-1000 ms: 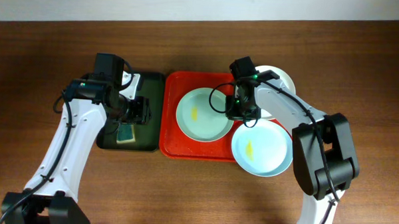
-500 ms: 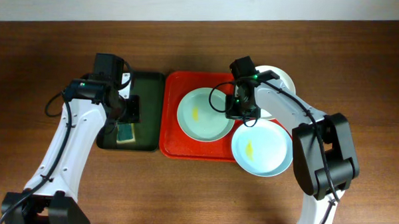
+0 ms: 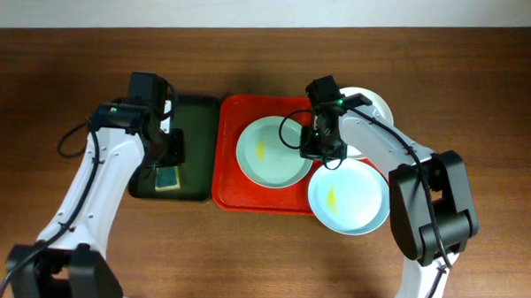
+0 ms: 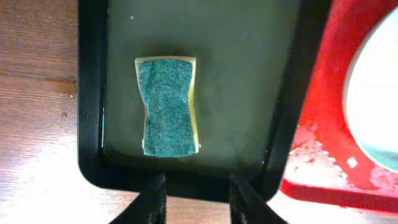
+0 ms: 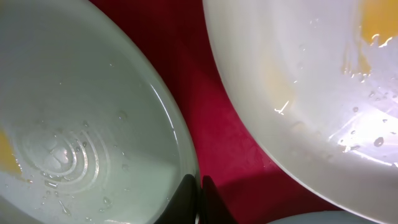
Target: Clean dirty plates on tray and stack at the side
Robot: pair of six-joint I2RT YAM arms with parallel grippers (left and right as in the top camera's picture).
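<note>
Tray point(image 3: 231, 190): bright red, rectangular with rounded corners and a raised rim, flat on the table; its floor is wet and speckled in the left wrist view point(image 4: 323, 155).
Pale green plate point(image 3: 270, 152): round and shallow, inside the tray on its left half, with a small yellow smear near the centre and water beads on its surface point(image 5: 81, 124).
White plate point(image 3: 379, 107): at the tray's far right corner, jutting past the rim and mostly hidden from above; close up point(image 5: 298, 81) it is wet with a yellow smear.
Pale blue plate point(image 3: 348, 198): over the tray's near right corner, overhanging the table, with a yellow streak at centre.
Spacing: red tray floor point(image 5: 214, 99) shows between the green and white plates.
</note>
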